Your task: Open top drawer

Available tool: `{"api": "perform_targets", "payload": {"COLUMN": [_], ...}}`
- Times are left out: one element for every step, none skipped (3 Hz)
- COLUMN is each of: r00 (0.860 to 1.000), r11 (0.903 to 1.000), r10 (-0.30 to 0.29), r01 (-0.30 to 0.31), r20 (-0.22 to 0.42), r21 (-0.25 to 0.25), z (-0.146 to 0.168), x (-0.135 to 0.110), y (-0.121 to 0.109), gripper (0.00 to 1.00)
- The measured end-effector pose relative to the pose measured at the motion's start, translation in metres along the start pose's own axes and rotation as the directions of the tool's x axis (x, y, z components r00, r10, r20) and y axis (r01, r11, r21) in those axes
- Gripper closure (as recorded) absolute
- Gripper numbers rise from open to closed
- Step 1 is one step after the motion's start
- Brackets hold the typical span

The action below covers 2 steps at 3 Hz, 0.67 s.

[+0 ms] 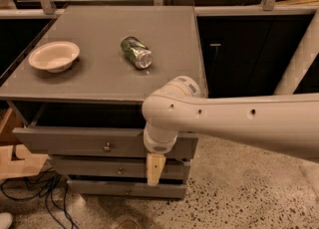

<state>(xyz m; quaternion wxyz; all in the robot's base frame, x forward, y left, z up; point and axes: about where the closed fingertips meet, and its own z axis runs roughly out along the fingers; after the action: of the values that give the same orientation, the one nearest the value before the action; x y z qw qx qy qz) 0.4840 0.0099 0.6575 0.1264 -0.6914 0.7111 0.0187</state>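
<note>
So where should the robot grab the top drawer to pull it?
By the small round knob in the middle of the top drawer front, coming straight from the front. The panel is flat, so the knob is the only bit sticking out to pinch. The gripper hangs right of the knob and a bit lower.

The cream-tan gripper (155, 169) hangs under the white arm (234, 123), just below the grey top drawer (60, 142); the knob (106, 147) left of it looks dull silver, perhaps. Above and left: a green-and-silver can (135, 52), a pale cream bowl (54, 56). Beige floor (249, 188), dark-speckled, lies right
</note>
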Motion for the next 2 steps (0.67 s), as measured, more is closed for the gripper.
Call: {"api": "perform_targets", "payload": {"r00": [1.000, 1.000], "r11": [0.9994, 0.9996], "r10": [-0.007, -0.020], "r01": [0.006, 0.019], "r20": [-0.014, -0.022], "r21": [-0.033, -0.019], "z": [0.019, 0.022], "x": [-0.004, -0.010], "y": [-0.001, -0.018], "gripper": [0.00, 0.03]}}
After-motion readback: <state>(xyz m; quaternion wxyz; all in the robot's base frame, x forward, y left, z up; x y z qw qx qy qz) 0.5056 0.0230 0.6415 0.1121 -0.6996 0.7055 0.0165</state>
